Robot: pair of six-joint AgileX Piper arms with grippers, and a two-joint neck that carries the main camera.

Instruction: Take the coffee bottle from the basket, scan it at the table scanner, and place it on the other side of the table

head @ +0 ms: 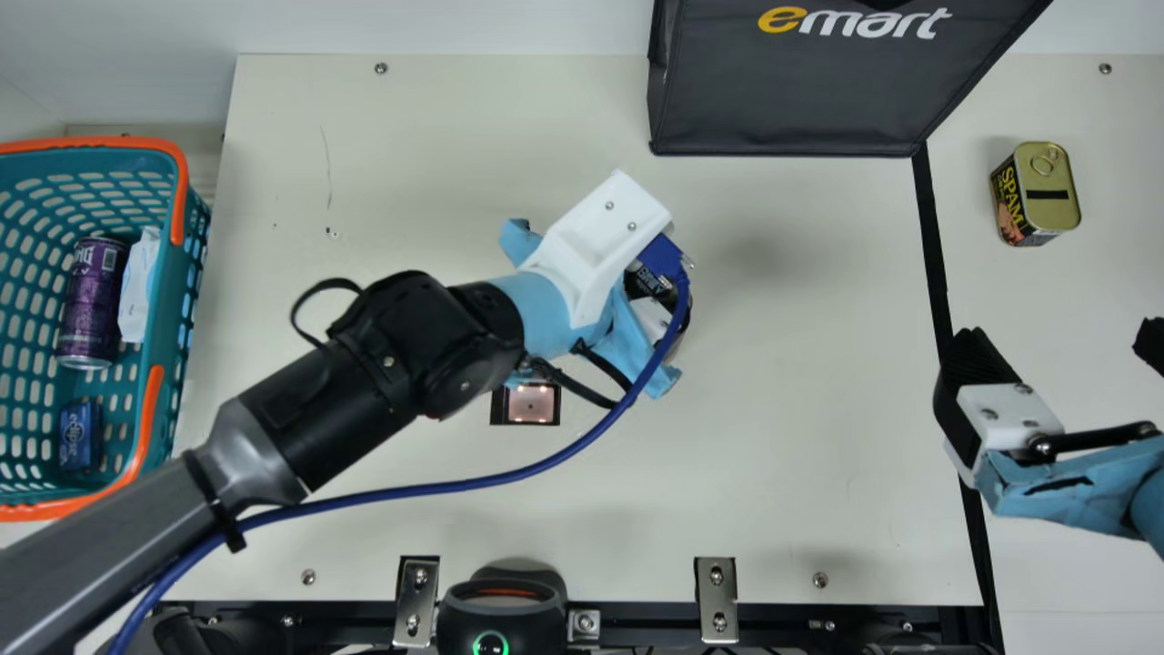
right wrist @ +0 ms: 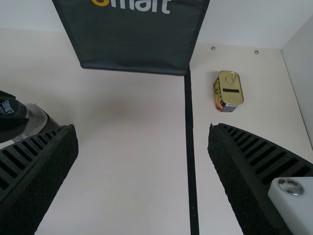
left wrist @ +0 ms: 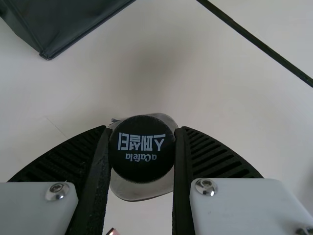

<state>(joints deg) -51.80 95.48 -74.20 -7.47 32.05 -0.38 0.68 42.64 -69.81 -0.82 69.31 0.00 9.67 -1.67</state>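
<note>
Currently, my left gripper (head: 641, 350) pinches the coffee bottle (left wrist: 142, 152) at its black cap between 2 ribbed fingers; my right gripper (head: 1062, 338) hangs wide open and empty.

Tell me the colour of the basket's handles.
The basket's handles are orange, best seen in the main view.

- Can't see most of the coffee bottle's (left wrist: 142, 156) body beneath its cap, left wrist view.
- Can't make out the left gripper's (head: 632, 341) fingertips under its wrist, main view.
- Meets the basket (head: 118, 143) cut off at left, the black bag (head: 791, 100) at top, the right gripper (head: 1059, 344) at right.
</note>
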